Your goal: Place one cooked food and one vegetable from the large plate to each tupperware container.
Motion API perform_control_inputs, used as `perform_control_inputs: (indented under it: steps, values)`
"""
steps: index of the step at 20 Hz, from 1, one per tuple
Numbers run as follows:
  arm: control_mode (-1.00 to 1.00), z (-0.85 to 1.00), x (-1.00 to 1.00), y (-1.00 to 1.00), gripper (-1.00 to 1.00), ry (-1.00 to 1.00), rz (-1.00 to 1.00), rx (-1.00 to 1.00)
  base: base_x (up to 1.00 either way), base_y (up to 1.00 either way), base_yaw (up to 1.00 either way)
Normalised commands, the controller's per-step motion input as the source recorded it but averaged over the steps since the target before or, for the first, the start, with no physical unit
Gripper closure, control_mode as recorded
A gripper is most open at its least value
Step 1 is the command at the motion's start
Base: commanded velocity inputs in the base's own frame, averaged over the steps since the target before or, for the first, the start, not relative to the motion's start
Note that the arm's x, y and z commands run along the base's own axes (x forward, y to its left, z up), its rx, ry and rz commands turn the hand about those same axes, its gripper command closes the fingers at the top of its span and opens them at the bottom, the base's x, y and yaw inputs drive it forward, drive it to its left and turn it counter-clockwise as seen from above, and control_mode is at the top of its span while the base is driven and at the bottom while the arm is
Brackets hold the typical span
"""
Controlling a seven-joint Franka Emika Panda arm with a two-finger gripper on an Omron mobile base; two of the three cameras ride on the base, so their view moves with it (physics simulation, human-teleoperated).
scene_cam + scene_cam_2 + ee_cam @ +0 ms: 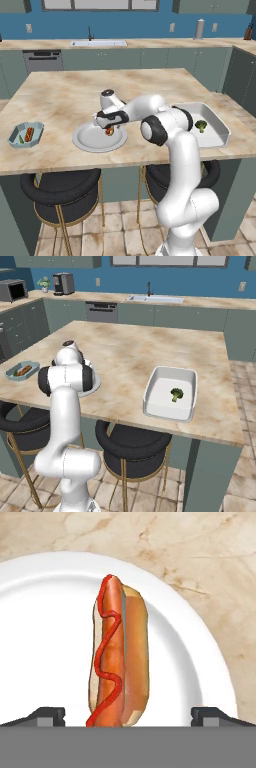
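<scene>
A hot dog [117, 662] with a ketchup squiggle lies on the large plate [45, 637], and it is the one food I see there. My gripper [130, 716] hangs open just above it, one fingertip on each side, touching nothing. From the left base view the gripper [109, 128] points down over the plate [87, 141] and the hot dog [109, 132]. The small teal tupperware container [26, 135] at the left holds a hot dog and a green vegetable. The white tupperware container [216, 131] at the right holds a piece of broccoli [201, 125].
Everything sits near the front edge of a marble island [115, 90]. Two black stools [60, 187] stand under that edge. A back counter with a sink [97, 43] runs along the blue wall. The plate's rim [96, 385] peeks out behind my arm.
</scene>
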Motion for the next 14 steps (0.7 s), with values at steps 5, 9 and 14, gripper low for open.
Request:
perform_control_inputs:
  steps: [5,9,14]
  values:
    - [-1.0,-0.19,0.03,0.0,-1.0,0.0,0.0,0.0,0.0,0.0,0.0]
    - [-1.0,-0.24,0.1,0.0,-1.0,0.01,0.0,0.0,0.0,0.0,0.0]
    - [-1.0,-0.26,0.14,0.0,-1.0,0.01,0.0,0.0,0.0,0.0,0.0]
